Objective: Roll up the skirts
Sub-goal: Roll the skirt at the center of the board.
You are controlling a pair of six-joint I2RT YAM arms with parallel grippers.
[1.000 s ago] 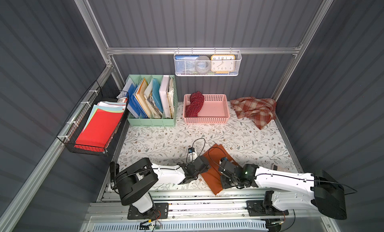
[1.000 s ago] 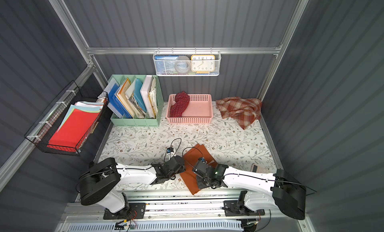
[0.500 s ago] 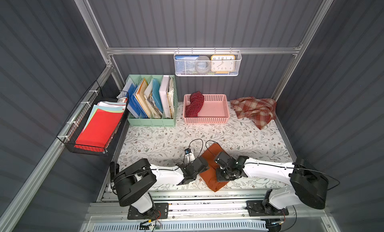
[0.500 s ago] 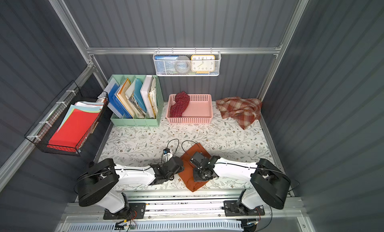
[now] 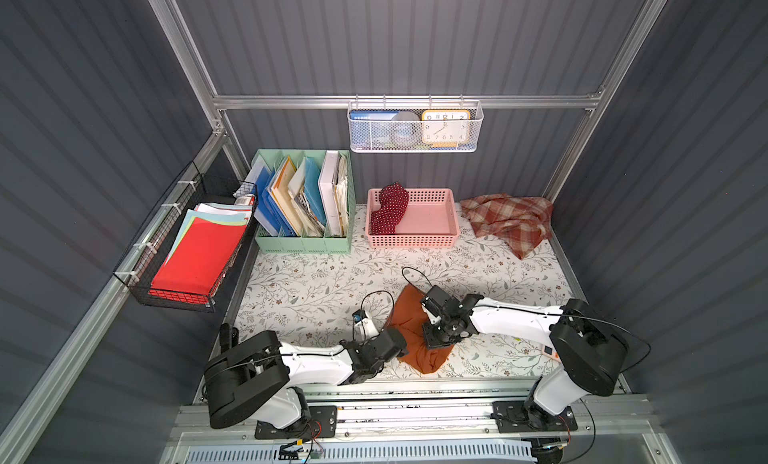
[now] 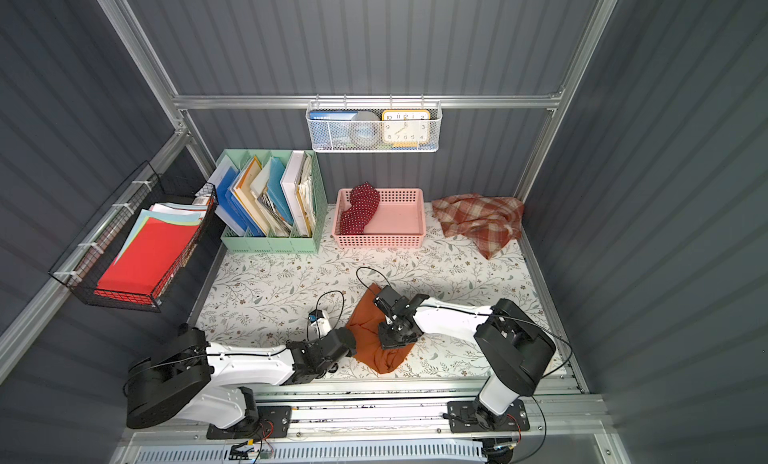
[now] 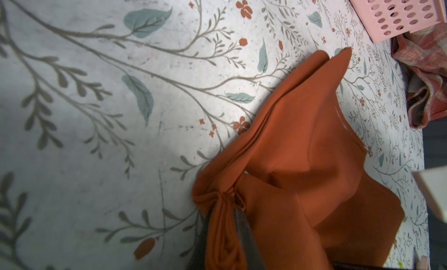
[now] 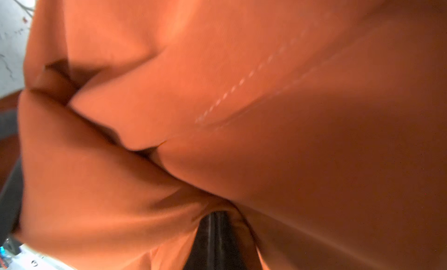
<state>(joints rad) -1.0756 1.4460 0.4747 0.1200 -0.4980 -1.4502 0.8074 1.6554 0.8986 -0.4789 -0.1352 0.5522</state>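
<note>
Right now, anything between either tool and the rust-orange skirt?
Nothing visible. The left tool and the right tool are each shut directly on a bunched fold of the plain rust-orange cloth skirt.

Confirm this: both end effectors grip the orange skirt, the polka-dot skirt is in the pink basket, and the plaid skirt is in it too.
No: the plaid skirt lies on the table beside the pink basket, not in it; both top views show this. The rest holds.

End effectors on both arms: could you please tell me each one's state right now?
Left end effector: closed, pinching a bunched edge of the rust-orange skirt.
Right end effector: closed on the same skirt.
</note>
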